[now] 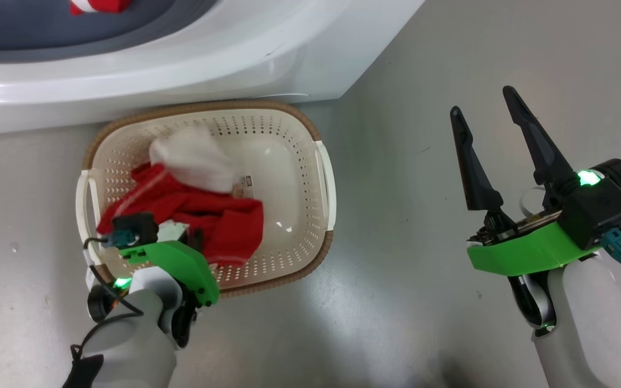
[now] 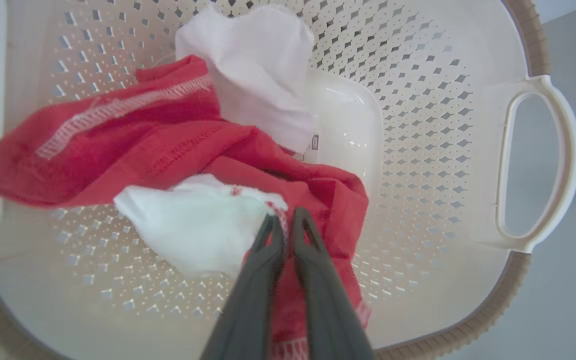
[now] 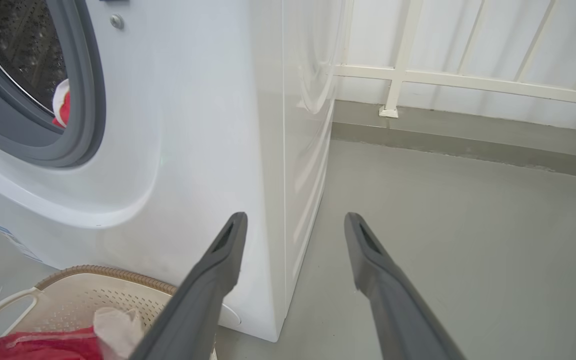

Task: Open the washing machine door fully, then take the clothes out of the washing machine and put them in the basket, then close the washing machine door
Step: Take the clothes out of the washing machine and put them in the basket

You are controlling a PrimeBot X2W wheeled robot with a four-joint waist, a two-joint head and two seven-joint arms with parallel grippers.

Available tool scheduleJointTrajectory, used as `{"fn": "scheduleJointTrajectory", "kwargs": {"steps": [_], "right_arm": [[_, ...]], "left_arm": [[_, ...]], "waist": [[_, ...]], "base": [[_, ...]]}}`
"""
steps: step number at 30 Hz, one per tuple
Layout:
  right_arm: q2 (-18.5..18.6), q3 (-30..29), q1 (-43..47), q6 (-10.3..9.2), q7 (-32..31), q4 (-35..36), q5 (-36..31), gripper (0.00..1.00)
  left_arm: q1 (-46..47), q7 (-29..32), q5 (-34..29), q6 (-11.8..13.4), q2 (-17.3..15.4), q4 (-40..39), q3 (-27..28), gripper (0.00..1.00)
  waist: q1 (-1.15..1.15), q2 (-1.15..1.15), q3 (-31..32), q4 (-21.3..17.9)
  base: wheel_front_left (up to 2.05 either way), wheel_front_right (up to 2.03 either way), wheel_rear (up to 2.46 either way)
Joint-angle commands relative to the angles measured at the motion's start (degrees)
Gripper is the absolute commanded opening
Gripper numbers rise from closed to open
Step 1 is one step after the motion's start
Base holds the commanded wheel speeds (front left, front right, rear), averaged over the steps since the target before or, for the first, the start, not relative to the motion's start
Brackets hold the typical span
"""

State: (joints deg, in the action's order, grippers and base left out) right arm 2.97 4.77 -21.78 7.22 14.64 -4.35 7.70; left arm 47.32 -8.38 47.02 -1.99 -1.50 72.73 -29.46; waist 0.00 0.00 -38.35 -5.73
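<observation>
My left claw hangs over the basket, near its front left corner, fingers pointing down into it. The two dark fingers are pressed almost together, and a red hem with a white stitched edge runs between their tips, and my claw is opening to let go of the clothes. That bundle is red fabric with a white stripe along one fold and two white panels, one just beside my fingertips and one further in towards the back wall. It spreads across the left half of the basket, one red end reaching over the left rim by the white handle. The right half of the perforated bottom is bare, with a small sticker next to the white panel.

My right claw is well apart from the basket, out over the grey floor on my right. Its fingers are spread wide with nothing between them, and they point towards the front right corner of the washing machine.

The basket stands on the floor just in front of the washer, its brown back rim close under the white front panel. Higher up, the grey rubber ring frames the open mouth and the perforated steel drum behind it. A red and white piece lies at the lower edge of that opening, against the ring. Beyond the machine's side, a white railing runs along the wall.
</observation>
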Motion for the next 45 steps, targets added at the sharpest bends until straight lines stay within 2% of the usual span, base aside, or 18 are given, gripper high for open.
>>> {"fn": "scheduleJointTrajectory", "kwargs": {"steps": [1,13,26,30,32,38,43,45], "right_arm": [[-0.1,1.05,-0.11,0.26,0.36,1.55,0.76,1.0],[-0.1,0.91,-0.39,0.26,0.36,0.81,0.81,1.0],[-0.1,1.09,0.66,0.26,0.36,-0.48,1.23,1.0],[-0.1,1.16,1.43,0.26,0.36,-1.12,1.4,1.0],[-0.1,1.08,1.89,0.26,0.36,-1.42,1.48,1.0],[-0.1,0.8,3.44,0.26,0.36,-2.31,1.64,1.0],[-0.1,0.6,4.69,0.26,0.36,-3.04,1.77,1.0],[-0.1,0.51,5.23,0.26,0.36,-3.29,1.85,1.0]], "left_arm": [[0.26,-0.91,0.63,0.28,-1.38,-0.06,0.44,1.0],[2.82,-4.96,-0.37,0.13,-1.38,0.56,-1.46,1.0],[0.57,-6.58,0.44,-1.24,-1.38,-1.59,-0.58,1.0],[-1.93,-6.6,0.1,-3.4,-1.38,-5.58,-0.6,1.0],[-2.91,-6.6,-0.91,-3.62,-1.46,-7.93,-0.02,1.0],[-8.01,-6.61,-5.72,-1.6,-2.36,-18.08,4.96,1.0],[-14.01,-6.61,-12.09,-1.85,-2.42,-29.09,8.57,1.0],[-16.51,-6.61,-15.25,-0.85,-2.46,-33.09,9.96,1.0]], "waist": [[0.0,0.0,-0.17,0.12],[0.0,0.0,0.48,1.47],[0.0,0.0,6.42,3.18],[0.0,0.0,9.0,3.72],[0.0,0.0,10.34,4.06],[0.0,0.0,14.25,4.73],[0.0,0.0,17.64,4.82],[0.0,0.0,19.03,4.82]], "base": [[0.0,0.0,0.0],[0.0,0.0,0.0],[0.0,0.0,0.0],[0.0,0.0,0.0],[0.0,0.0,0.0],[0.0,0.0,0.0],[0.0,0.0,0.0],[0.0,0.0,0.0]]}}
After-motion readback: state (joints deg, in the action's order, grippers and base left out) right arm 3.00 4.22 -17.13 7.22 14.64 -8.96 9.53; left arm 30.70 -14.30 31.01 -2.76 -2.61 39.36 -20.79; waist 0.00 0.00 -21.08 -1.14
